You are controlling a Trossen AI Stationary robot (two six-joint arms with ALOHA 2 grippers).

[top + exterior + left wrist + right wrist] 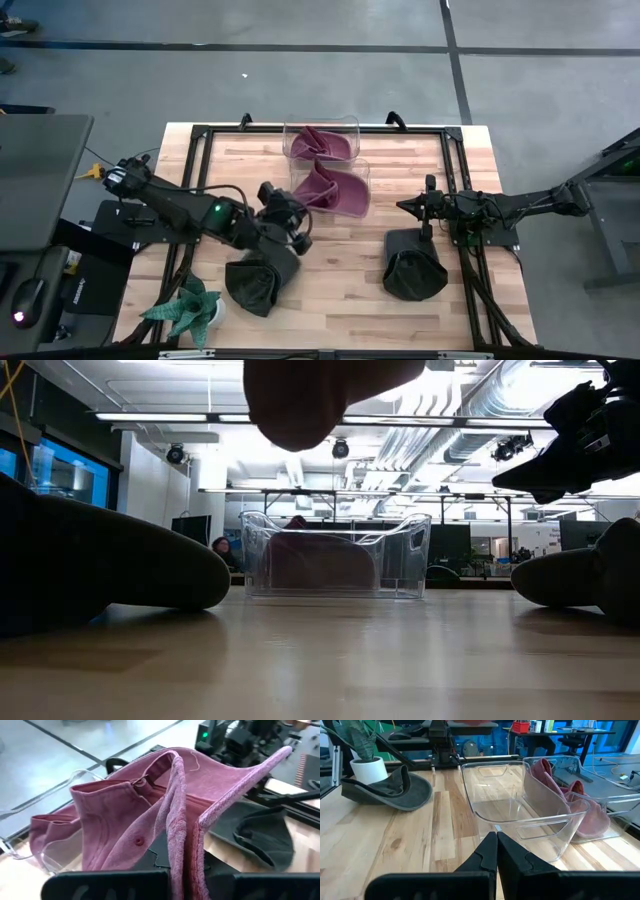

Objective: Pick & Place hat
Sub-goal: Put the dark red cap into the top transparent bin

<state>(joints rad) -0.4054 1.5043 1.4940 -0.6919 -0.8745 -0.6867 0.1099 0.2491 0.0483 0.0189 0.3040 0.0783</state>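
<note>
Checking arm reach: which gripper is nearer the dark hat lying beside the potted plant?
Left. The left gripper, holding a pink hat, is just above that dark hat; the right gripper is across the table.

Bare wood lies open across the table's lower middle between the two dark hats, while clear bins crowd the upper centre and a potted plant blocks the lower left.
</note>
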